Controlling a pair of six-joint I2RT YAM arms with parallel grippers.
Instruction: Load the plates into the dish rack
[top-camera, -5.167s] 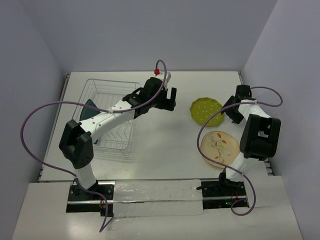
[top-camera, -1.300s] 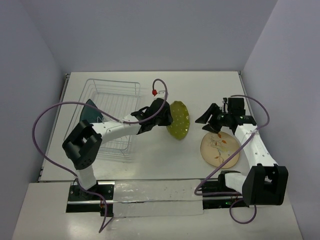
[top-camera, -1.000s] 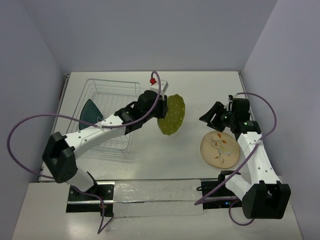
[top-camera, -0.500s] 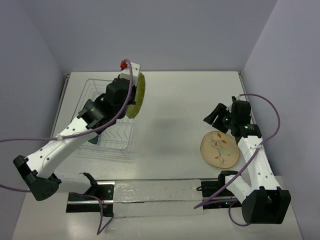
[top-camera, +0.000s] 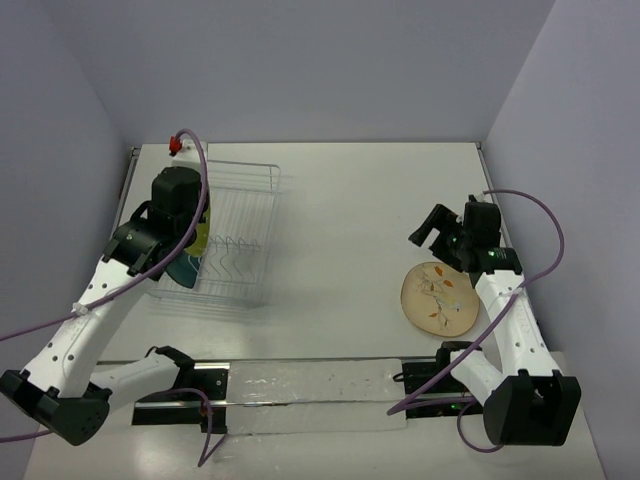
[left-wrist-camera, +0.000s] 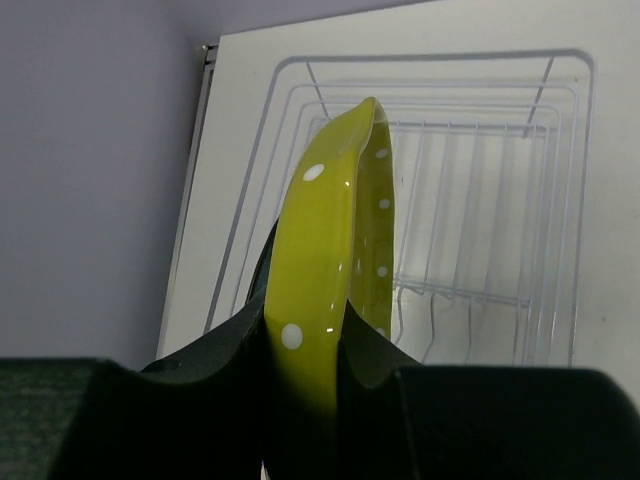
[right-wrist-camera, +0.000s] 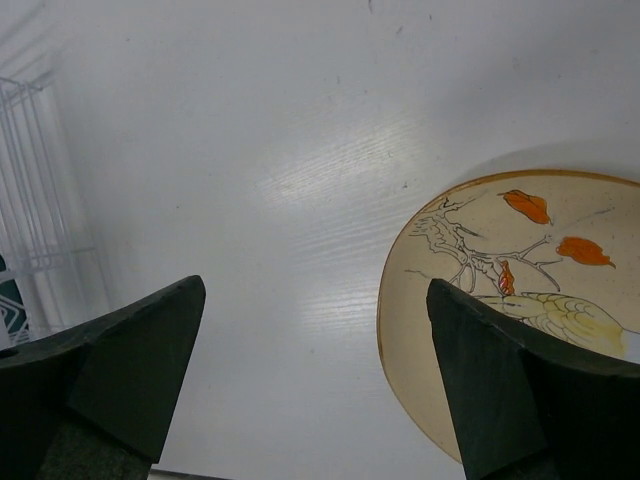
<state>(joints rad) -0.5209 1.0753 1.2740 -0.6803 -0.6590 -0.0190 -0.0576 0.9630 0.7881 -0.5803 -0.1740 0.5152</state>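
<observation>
My left hand (left-wrist-camera: 310, 360) grips the rim of the yellow-green dotted plate (left-wrist-camera: 330, 230), holding it on edge over the left side of the dish rack (top-camera: 245, 190). My right hand (right-wrist-camera: 315, 290) stands wide open and holds nothing, above the counter (top-camera: 350, 220) beside the flat-lying cream floral plate (right-wrist-camera: 500, 270).
</observation>
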